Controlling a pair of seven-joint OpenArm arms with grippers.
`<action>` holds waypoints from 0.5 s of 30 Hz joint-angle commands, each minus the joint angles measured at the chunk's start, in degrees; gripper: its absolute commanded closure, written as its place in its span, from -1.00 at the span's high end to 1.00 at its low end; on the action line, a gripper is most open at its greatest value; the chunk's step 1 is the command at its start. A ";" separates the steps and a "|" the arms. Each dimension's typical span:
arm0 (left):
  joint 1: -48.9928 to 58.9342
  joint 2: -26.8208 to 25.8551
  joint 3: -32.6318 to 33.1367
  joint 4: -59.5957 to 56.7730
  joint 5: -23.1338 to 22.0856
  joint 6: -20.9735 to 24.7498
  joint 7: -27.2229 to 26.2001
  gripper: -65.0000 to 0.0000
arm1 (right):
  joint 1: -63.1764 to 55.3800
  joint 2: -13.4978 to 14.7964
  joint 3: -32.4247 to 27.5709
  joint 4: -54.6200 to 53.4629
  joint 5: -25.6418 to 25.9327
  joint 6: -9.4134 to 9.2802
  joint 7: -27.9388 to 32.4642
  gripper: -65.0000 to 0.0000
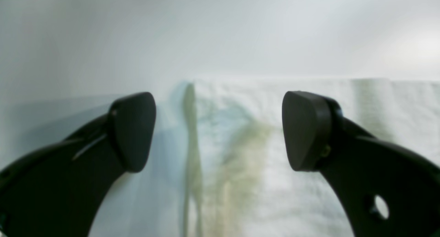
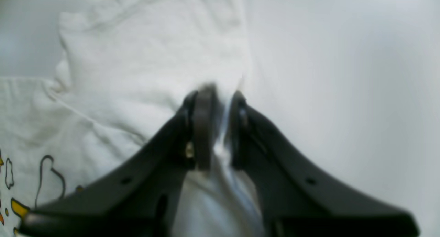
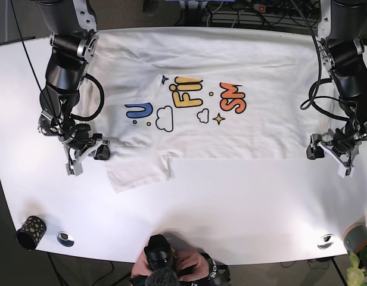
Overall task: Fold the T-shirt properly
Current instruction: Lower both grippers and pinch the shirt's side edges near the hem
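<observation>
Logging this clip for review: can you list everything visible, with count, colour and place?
T-shirt: one, white with a colourful print, spread across the far half of the table; one sleeve lies near the right arm.
Table: one, white, fills the base view.
Cup: one, dark with light dots, near corner on the view's left.
Metal discs: two, silvery, near edge at both corners.
Person's hands with a black camera: at the near edge, centre.
Right pincer: black, shut on sleeve fabric.
Left pincer: black, open at the shirt's edge.
</observation>
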 commanded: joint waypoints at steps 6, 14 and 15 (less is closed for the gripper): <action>-1.34 -0.82 2.62 0.08 -0.37 -0.36 0.42 0.55 | 1.39 0.02 0.01 0.91 0.30 0.53 0.38 -0.74; -1.08 -0.73 2.62 -0.09 -0.46 -0.53 0.42 -0.12 | 1.30 -0.50 -0.87 4.25 0.30 0.53 0.38 -0.74; -1.08 -0.73 2.62 -0.09 -0.46 -0.53 0.42 -0.20 | 1.30 -0.50 -2.10 4.34 0.30 0.35 0.38 -0.74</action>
